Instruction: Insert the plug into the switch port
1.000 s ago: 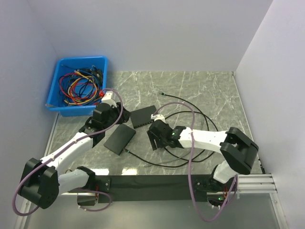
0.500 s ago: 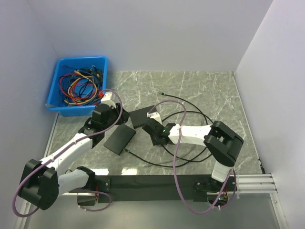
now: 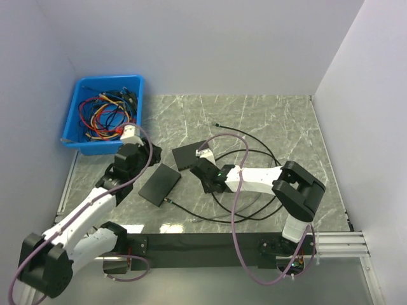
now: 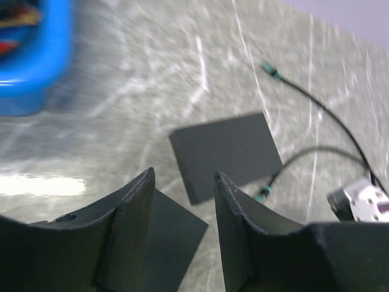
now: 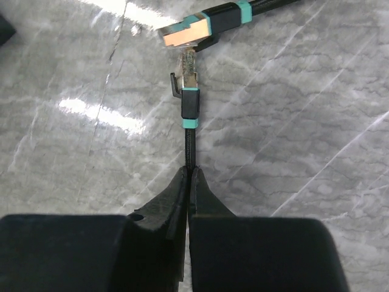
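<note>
My right gripper (image 5: 189, 170) is shut on a thin black cable (image 5: 190, 146), just behind its plug (image 5: 189, 81), which has a teal band and points away from me. A second plug (image 5: 187, 31) with a metal shell lies crosswise just past it. In the top view the right gripper (image 3: 205, 173) sits beside the far one of two flat black boxes (image 3: 189, 155); the near box (image 3: 160, 183) lies to its left. A row of ports shows on the near edge of the far box, so that one is the switch. My left gripper (image 4: 182, 175) hangs open and empty above the boxes (image 4: 225, 152).
A blue bin (image 3: 105, 113) full of coloured cables stands at the back left. Loops of black cable (image 3: 254, 152) spread over the marble table to the right of the boxes. Another teal-banded cable end (image 4: 271, 71) lies further back. Walls close in on three sides.
My right gripper shifted only a little and closed on the cable. The left arm drew back to the left, away from the boxes, still open.
</note>
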Tool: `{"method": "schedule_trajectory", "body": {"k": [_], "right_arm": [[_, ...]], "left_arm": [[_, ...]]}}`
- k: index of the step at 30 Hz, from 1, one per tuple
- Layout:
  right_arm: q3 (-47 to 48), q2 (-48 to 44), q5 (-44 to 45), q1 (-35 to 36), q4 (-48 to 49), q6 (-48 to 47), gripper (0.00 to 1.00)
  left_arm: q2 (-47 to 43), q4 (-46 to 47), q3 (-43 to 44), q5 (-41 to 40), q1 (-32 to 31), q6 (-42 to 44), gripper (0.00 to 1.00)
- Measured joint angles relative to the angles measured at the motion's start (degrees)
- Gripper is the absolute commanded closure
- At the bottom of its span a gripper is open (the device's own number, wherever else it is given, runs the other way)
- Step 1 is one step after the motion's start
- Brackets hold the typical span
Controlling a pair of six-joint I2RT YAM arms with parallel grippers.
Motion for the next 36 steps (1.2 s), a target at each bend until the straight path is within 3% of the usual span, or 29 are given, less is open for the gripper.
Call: {"method": "schedule_trajectory", "body": {"k": [7,14,18,24,36], "right_arm": [[-4.3,-8.2,-4.4,0.5,0.0,-1.5,1.0],[-9.2,-25.7,-8.0,0.6,2.3,-1.9,1.0],[-13.0,-33.0,-11.0,0.3,5.7,-2.1,1.0],[-21.2,-42.1,-20.5,-2.4,12.6,-1.6,1.0],[-23.1,-43.6,-30.9,-3.3,20.1,-0.4,1.0]], "left_arm": [[-10.1,-1.4,-2.3,-5.8,0.6,-2.6,0.48],[-12.9,-1.0,-2.3,-4.0,0.6,-3.3,0.48],[-12.8,2.1,-3.7,2.4,0.6,-3.3,0.47],[-9.5,13.4,-7.2,19.5,0.1,-4.0,0.45],[-2.6,31.7,-10.1,34.8,-7.9,-6.7,0.44]]}}
